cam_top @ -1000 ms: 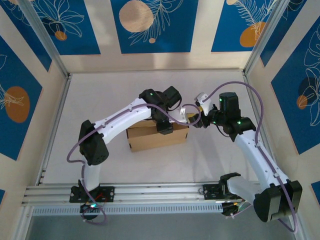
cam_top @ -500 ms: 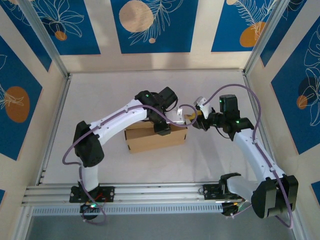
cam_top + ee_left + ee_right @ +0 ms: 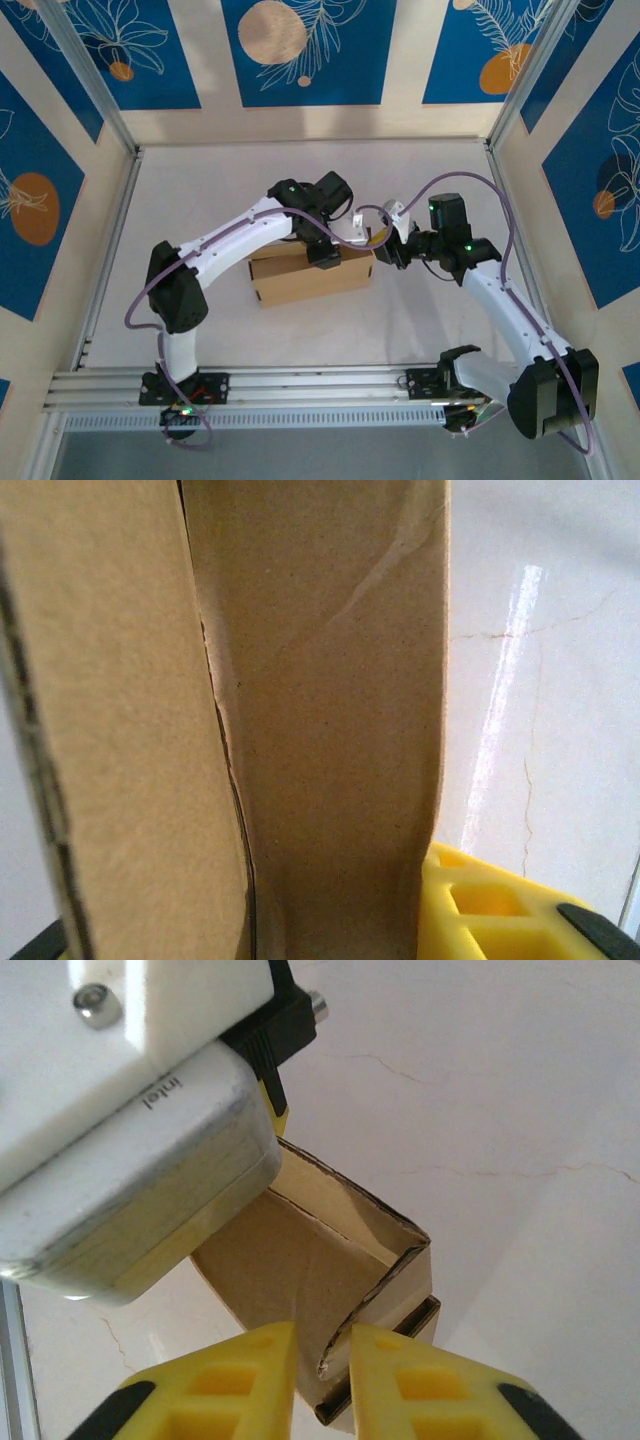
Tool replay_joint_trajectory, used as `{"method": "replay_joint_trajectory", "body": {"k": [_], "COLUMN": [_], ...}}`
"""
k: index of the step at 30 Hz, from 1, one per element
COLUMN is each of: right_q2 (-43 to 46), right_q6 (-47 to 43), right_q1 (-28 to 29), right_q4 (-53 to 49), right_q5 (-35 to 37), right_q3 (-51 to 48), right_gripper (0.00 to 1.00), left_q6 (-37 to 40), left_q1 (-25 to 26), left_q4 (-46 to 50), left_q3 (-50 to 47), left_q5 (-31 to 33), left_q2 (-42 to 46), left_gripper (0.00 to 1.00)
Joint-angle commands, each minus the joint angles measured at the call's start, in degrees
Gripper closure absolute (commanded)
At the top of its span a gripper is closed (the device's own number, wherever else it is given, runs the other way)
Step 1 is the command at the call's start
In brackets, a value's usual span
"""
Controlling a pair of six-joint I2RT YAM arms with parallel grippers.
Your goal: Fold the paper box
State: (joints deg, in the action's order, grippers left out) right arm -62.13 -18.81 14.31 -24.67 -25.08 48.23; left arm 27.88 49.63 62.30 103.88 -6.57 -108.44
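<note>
Brown cardboard, the paper box (image 3: 300, 281) lies on the pale desk (image 3: 190, 190) just left of the middle of the overhead view, partly under the white left arm (image 3: 235, 240). At the box's right end the left pincer (image 3: 336, 264) comes down onto it. In the left wrist view upright cardboard panels stand between its fingers, with the yellow finger (image 3: 485, 900) at the lower right against one panel, so it grips a wall of the box. Just to the right, the right pincer (image 3: 386, 245) meets the same end. Its own wrist view shows its yellow fingers (image 3: 245, 1360) almost together, around but not yet pinching a curled flap edge at the box's open corner
</note>
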Motion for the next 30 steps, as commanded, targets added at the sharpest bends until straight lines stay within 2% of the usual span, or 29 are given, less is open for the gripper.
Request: {"method": "replay_joint_trajectory", "body": {"k": [1,6,11,16,17,20,22,30], "right_q2": [-1.42,-1.63,-2.73,-1.24,-0.76,0.87,1.44,-0.13], "right_q6": [1.32,1.02,1.19,2.20,2.58,3.12,2.47,1.67], "right_q1": [0.83,0.75,0.90,3.13,3.61,3.98,3.79,0.92], "right_q4": [-0.44,-0.38,-1.25,0.27,0.89,2.43,3.26,2.75], "right_q5": [-0.48,0.61,1.26,6.11,7.50,8.59,8.42,1.65], "right_q3": [1.64,2.72,3.21,0.70,-0.05,-1.77,-2.40,-0.49], "right_gripper": [0.74,0.77,0.92,0.99,0.99,0.88,0.85,0.76], "left_q6": [-0.95,-0.97,-0.89,-1.07,-1.00,-0.89,-0.86,-0.98], "left_q1": [0.03,0.11,0.13,0.38,0.49,0.56,0.61,0.65], "left_q4": [-2.97,-3.26,-3.64,-4.53,-4.71,-5.09,-5.11,-5.09], "left_q3": [1.24,1.07,1.07,0.55,0.37,-0.15,-0.14,-0.42], "left_q5": [-2.26,-2.13,-1.43,-0.86,-0.82,-0.81,-0.77,-0.46], "left_q2": [-0.19,-0.28,-0.40,-0.28,-0.28,-0.10,-0.18,0.17], "left_gripper": [0.66,0.66,0.67,0.67,0.67,0.67,0.67,0.67]}}
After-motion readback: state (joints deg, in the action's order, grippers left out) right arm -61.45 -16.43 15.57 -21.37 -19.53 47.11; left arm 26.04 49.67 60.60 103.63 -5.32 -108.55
